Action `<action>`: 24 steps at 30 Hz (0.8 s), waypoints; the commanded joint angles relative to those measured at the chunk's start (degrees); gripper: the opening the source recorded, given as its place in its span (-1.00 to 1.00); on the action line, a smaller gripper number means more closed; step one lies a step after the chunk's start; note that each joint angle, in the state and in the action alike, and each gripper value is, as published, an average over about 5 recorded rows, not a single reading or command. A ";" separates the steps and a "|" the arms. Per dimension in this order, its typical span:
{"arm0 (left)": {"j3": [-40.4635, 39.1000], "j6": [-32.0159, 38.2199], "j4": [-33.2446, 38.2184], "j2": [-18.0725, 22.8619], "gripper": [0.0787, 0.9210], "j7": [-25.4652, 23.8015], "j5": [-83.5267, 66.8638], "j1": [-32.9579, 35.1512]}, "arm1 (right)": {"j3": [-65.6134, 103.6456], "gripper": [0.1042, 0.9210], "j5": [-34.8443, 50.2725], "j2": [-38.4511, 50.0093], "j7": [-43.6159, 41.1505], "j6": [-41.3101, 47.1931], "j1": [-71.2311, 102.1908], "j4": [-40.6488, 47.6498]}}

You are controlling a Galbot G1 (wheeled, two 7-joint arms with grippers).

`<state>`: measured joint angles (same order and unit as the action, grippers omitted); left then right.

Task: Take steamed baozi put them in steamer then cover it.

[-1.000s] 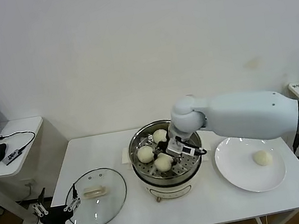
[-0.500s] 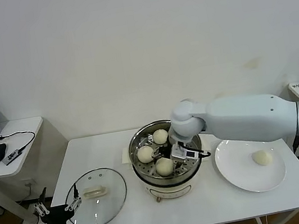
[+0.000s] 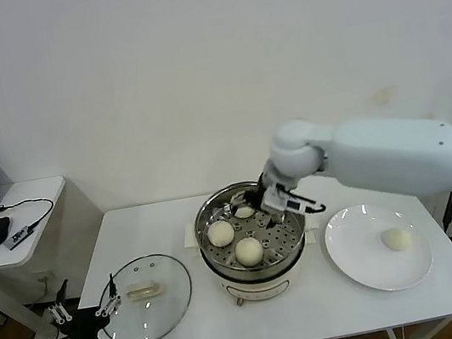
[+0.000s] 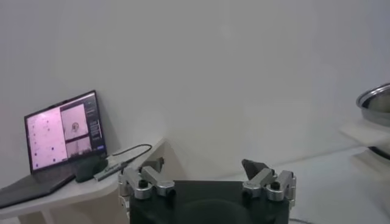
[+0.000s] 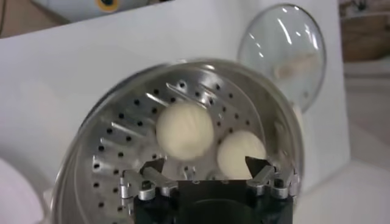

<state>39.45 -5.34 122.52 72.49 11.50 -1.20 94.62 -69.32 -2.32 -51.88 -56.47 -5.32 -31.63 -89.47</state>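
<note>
Right gripper [image 3: 259, 201] spread, empty, over steamer [image 3: 213, 251] back rim. Three baozi [image 3: 249, 251] lie below it inside; fourth on plate [image 3: 353, 265]. Left gripper [image 4: 207, 176] spread, parked high.

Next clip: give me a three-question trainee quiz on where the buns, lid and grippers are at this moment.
1. How many baozi lie in the steamer, and how many on the plate?
2. True or false: the glass lid covers the steamer.
3. Which gripper is over the steamer: A) left gripper, B) right gripper?

Key:
1. Three in the steamer: one at the back, two nearer; one baozi on the plate.
2. False; it lies on the table, left of the steamer.
3. B, jaws open, holding nothing; the left one waits high at the table's front-left corner.
</note>
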 commanded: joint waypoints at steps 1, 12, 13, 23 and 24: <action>-0.28 -0.05 0.37 -1.23 0.77 -0.11 -0.17 0.04 | 5.19 0.76 8.90 12.42 -2.64 19.94 0.27 0.78; -2.43 -0.35 0.21 -2.76 0.77 -0.13 -0.15 -0.95 | 15.96 0.76 3.92 28.78 -4.67 22.52 14.07 -1.22; -2.62 -0.37 0.21 -2.84 0.77 -0.14 -0.09 -0.98 | 18.46 0.76 2.64 29.72 -4.91 22.09 17.15 -0.72; -2.80 -0.49 -0.06 -3.23 0.77 -0.15 0.46 -0.43 | 42.20 0.76 -7.49 30.60 -7.32 16.86 43.78 7.61; -2.71 -0.50 -0.10 -3.24 0.77 -0.16 0.48 -0.33 | 43.46 0.76 -8.30 30.13 -7.51 16.48 45.20 8.47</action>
<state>36.85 -5.80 122.56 69.50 11.37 -0.82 94.04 -45.10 -3.39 -26.28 -62.34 12.05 -8.01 -86.66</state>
